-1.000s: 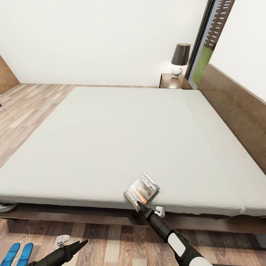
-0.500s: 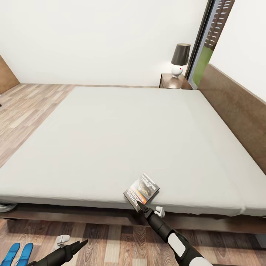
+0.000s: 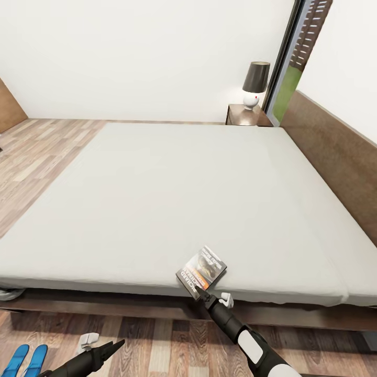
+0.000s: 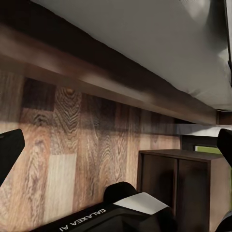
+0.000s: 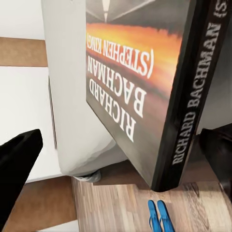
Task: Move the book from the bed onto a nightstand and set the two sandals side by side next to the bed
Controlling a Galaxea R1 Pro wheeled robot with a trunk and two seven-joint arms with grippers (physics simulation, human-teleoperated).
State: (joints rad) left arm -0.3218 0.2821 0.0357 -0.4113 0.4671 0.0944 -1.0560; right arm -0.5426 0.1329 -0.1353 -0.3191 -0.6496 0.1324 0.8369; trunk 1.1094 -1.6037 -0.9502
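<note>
Down at far left, the two sandals (image 3: 23, 359) lie side by side on the floor (image 3: 157, 345); the left gripper (image 3: 107, 348) hovers near, jaws apart. Rightward, the right gripper (image 3: 201, 293), jaws apart, reaches the book (image 3: 201, 268) at the bed (image 3: 173, 199) edge.

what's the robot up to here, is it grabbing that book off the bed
Yes. The right gripper is at the near corner of the book, which lies at the near edge of the bed; the wrist view shows its fingers wide on either side, not yet closed. The left gripper hangs low over the floor. The two sandals lie together beside the bed.
</note>
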